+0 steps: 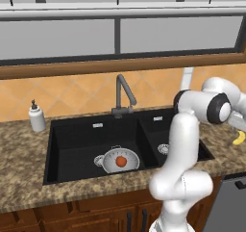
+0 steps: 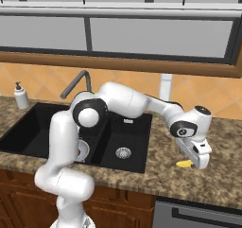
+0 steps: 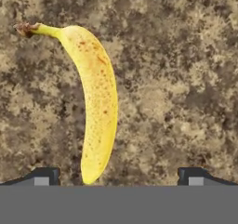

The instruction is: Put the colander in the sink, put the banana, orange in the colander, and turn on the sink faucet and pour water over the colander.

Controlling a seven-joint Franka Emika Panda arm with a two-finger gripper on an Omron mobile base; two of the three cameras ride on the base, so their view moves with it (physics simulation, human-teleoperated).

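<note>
From the left base view, the colander (image 1: 117,160) already sits on the floor of the wider basin of the sink (image 1: 72,135) with the orange (image 1: 121,162) inside it, and the sink faucet (image 1: 123,97) stands behind with its spout over that basin; the banana (image 1: 239,138) shows as a yellow tip on the counter (image 1: 29,168) to the right of the sink, partly hidden below the gripper. The soap bottle (image 1: 36,116) stands at the far left corner (well clear of any likely path). From the right base view, the gripper (image 2: 198,162) hangs low over the counter right of the sink, with the banana (image 2: 184,164) lying just beside and under it; I judge that a descent from here could land a finger on the fruit and not beside it, since the hand is close and the banana is not plainly centred under it. In the hand view, the jaws stand wide apart and hold nothing, and the banana (image 3: 95,109) lies lengthwise between the two fingertips (image 3: 45,176) but nearer the left one. A close from this offset could catch only the edge of the curved body and roll or squirt it sideways (the skin looks smooth). A pinch near the tapered end could also let it pivot and drop on the carry across to the colander.
</note>
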